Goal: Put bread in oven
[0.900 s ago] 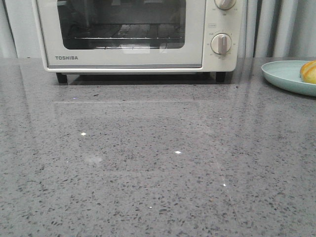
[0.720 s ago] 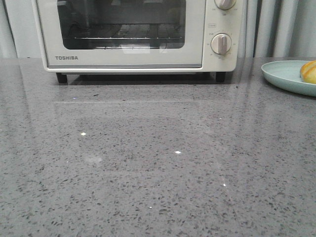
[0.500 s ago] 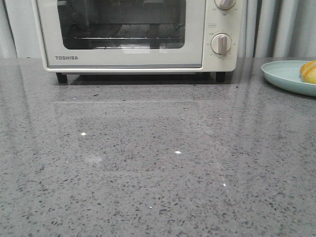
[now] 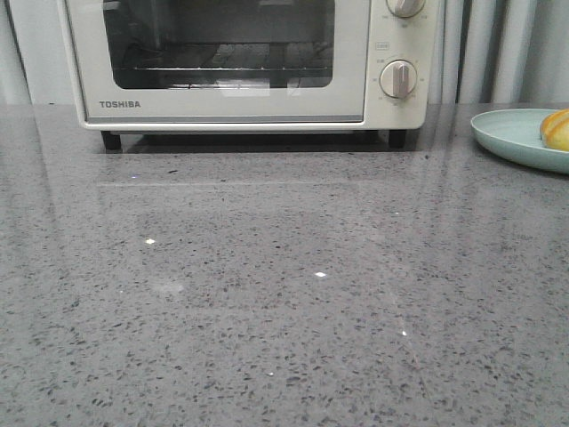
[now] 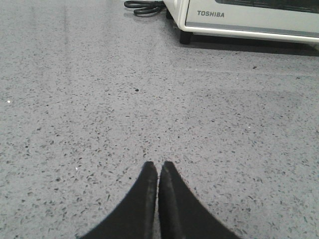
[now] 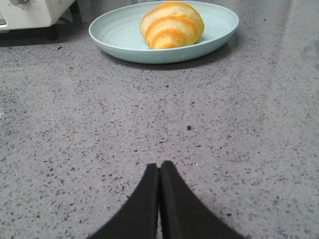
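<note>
The cream-white TOSHIBA oven (image 4: 240,62) stands at the back of the grey counter with its glass door shut; its lower front also shows in the left wrist view (image 5: 249,22). The golden-orange bread (image 6: 172,24) lies on a pale green plate (image 6: 124,40); in the front view the bread (image 4: 556,129) is at the far right edge. My left gripper (image 5: 158,167) is shut and empty over bare counter, well short of the oven. My right gripper (image 6: 159,167) is shut and empty, a good way short of the plate. Neither gripper shows in the front view.
The plate (image 4: 511,133) sits to the right of the oven. A black power cord (image 5: 144,6) lies coiled beside the oven's left foot. Oven knobs (image 4: 398,78) are on its right side. Pale curtains hang behind.
</note>
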